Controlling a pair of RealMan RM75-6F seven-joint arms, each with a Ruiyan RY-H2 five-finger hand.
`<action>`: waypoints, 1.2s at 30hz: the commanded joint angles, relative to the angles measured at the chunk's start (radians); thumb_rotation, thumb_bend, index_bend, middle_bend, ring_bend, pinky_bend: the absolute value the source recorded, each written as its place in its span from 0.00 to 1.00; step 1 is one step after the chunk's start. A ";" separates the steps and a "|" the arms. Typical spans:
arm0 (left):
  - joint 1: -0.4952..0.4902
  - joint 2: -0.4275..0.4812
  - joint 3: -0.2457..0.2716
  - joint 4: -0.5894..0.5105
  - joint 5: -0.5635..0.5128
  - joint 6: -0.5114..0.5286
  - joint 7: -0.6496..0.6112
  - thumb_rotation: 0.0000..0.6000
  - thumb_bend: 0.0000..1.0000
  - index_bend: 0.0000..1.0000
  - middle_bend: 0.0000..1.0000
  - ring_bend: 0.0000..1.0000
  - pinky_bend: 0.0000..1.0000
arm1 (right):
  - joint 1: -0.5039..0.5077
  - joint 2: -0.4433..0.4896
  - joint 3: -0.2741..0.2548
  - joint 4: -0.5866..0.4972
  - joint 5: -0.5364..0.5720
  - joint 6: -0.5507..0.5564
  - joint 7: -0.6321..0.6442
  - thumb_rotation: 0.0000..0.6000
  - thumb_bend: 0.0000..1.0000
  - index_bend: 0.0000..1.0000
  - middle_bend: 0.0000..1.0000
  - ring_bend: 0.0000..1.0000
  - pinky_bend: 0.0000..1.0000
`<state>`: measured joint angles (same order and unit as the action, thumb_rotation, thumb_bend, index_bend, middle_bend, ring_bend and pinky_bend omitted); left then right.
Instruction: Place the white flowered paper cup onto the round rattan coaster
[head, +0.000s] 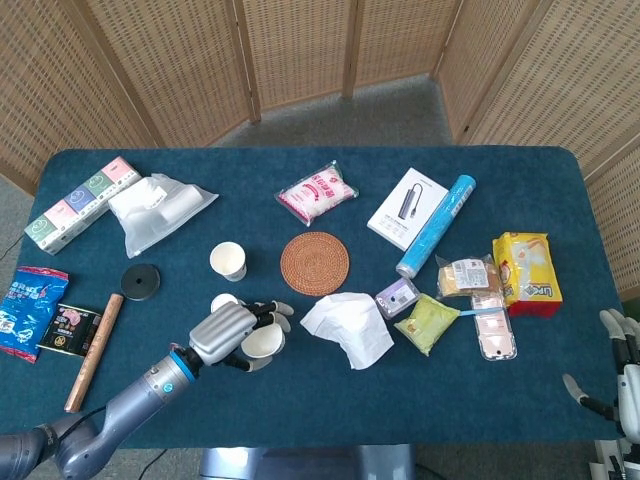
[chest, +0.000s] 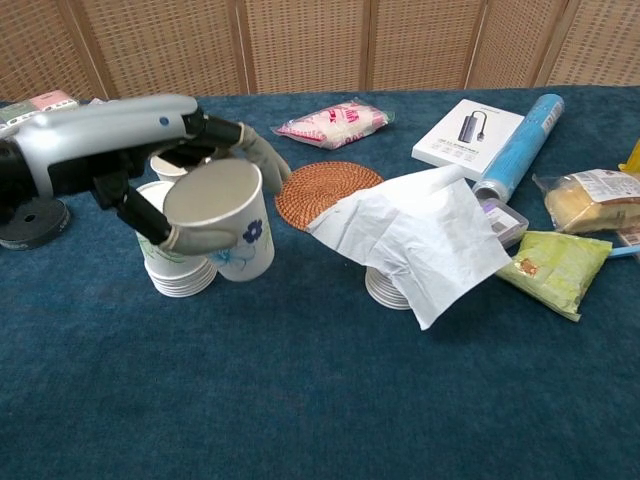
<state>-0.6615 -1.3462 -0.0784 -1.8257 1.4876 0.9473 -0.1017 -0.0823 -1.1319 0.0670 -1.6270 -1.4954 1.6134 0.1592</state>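
My left hand (chest: 130, 150) (head: 222, 333) grips a white paper cup with blue flowers (chest: 222, 222) (head: 262, 343), lifted off the blue table and tilted with its mouth toward the chest camera. The round rattan coaster (head: 314, 262) (chest: 324, 190) lies bare at mid table, up and to the right of the held cup. A stack of cups (chest: 170, 268) stands right beside the hand, and one more flowered cup (head: 228, 260) stands farther back. My right hand (head: 618, 375) hangs off the table's right front corner with its fingers apart and nothing in it.
A crumpled white tissue (head: 348, 325) (chest: 420, 235) lies just right of the coaster, over a stack of upside-down cups (chest: 388, 288). A black disc (head: 140, 280), wooden stick (head: 94, 350), white box (head: 407, 207) and blue tube (head: 436, 225) lie around.
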 joint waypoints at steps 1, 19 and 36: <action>-0.018 0.048 -0.044 -0.015 -0.022 0.001 -0.076 1.00 0.37 0.33 0.24 0.34 0.51 | 0.002 0.000 0.001 -0.001 -0.001 -0.001 -0.003 1.00 0.25 0.00 0.00 0.00 0.00; -0.175 -0.014 -0.171 0.209 -0.237 -0.171 -0.151 1.00 0.37 0.33 0.22 0.31 0.46 | -0.001 0.004 -0.001 -0.001 -0.007 0.005 -0.009 1.00 0.25 0.00 0.00 0.00 0.00; -0.352 -0.299 -0.229 0.609 -0.370 -0.316 -0.161 1.00 0.37 0.31 0.22 0.29 0.42 | -0.027 0.022 0.003 0.014 0.034 0.013 0.025 1.00 0.25 0.00 0.00 0.00 0.00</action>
<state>-0.9871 -1.6051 -0.2988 -1.2640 1.1325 0.6537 -0.2553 -0.1085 -1.1110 0.0698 -1.6134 -1.4624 1.6260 0.1833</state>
